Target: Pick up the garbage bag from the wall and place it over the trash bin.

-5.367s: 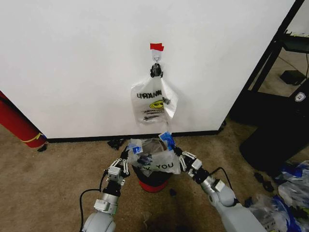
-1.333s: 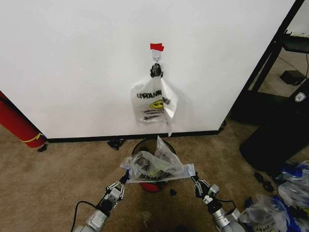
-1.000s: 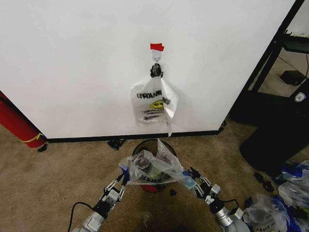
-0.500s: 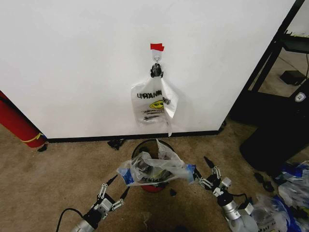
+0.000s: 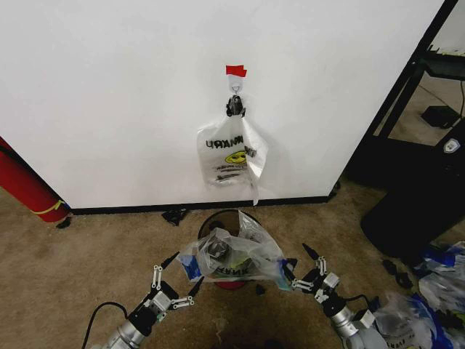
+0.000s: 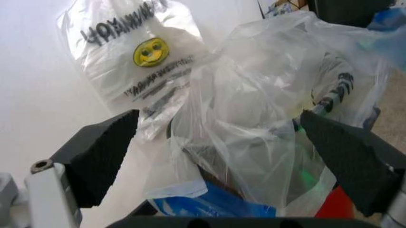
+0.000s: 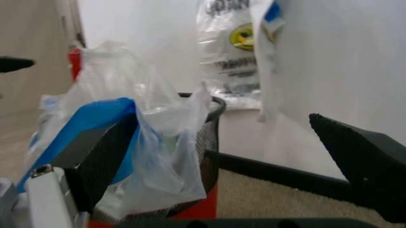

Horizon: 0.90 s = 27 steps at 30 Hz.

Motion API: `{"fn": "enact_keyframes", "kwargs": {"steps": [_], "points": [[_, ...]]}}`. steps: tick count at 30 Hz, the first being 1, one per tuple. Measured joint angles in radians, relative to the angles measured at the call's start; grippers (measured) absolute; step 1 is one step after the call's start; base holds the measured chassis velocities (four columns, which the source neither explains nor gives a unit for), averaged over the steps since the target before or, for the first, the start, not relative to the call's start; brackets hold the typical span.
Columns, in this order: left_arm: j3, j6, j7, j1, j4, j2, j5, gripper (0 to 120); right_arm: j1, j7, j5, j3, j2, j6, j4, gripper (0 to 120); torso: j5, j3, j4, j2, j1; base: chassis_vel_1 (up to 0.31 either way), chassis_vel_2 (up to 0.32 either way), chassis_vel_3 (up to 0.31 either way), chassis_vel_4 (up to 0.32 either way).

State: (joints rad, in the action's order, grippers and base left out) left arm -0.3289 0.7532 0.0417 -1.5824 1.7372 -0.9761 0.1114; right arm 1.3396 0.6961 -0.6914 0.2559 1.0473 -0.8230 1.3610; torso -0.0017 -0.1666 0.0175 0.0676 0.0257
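The garbage bag (image 5: 231,256) lies crumpled over the top of the trash bin (image 5: 217,215), its blue patches hanging at both sides; the bin's red base (image 5: 232,283) shows under it. My left gripper (image 5: 177,274) is open just left of the bag and holds nothing. On the bag's other side my right gripper (image 5: 296,267) is open too, close to a blue patch. The left wrist view has the bag (image 6: 260,118) beyond the spread fingers (image 6: 101,156). From the right wrist I see the bag (image 7: 120,137) on the mesh bin (image 7: 208,130).
A second bag with mirror-reversed print (image 5: 231,153) hangs from a hook under red tape (image 5: 235,70) on the wall (image 5: 109,94). A red cylinder (image 5: 27,187) leans at far left. A black rack (image 5: 414,109) and loose plastic bags (image 5: 429,298) crowd the right.
Both grippers, earlier shut on the bag's edges and stretching it over the bin, have let go and opened. The bag has sagged onto the bin. The grippers drew back slightly.
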Motion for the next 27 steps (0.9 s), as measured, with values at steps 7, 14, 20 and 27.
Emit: {"fn": "enact_keyframes", "kwargs": {"steps": [7,14,20,27], "points": [[-0.004,0.000,-0.002,0.000,0.004,-0.015,0.010,100,-0.004,0.134,0.066,0.131,-0.043,0.000,-0.025,100,-0.0004,0.000,0.0001,0.000,0.000,0.000,0.000,0.000,0.000],[-0.002,0.001,-0.004,-0.005,0.012,-0.034,0.025,100,-0.009,0.288,0.088,0.201,-0.056,0.000,-0.096,100,-0.0002,0.000,0.0000,0.000,0.000,0.000,0.000,0.000,0.000],[-0.001,-0.008,-0.005,0.004,0.027,-0.035,0.027,100,-0.021,0.359,0.102,0.191,-0.020,0.000,-0.159,100,0.0000,0.000,0.0000,0.000,0.000,0.000,0.000,0.000,0.000],[-0.014,-0.033,-0.006,0.012,0.094,-0.007,-0.042,100,-0.018,0.500,0.050,0.194,-0.012,0.000,-0.155,100,0.0000,0.000,0.0000,0.000,0.000,0.000,0.000,0.000,0.000]]}}
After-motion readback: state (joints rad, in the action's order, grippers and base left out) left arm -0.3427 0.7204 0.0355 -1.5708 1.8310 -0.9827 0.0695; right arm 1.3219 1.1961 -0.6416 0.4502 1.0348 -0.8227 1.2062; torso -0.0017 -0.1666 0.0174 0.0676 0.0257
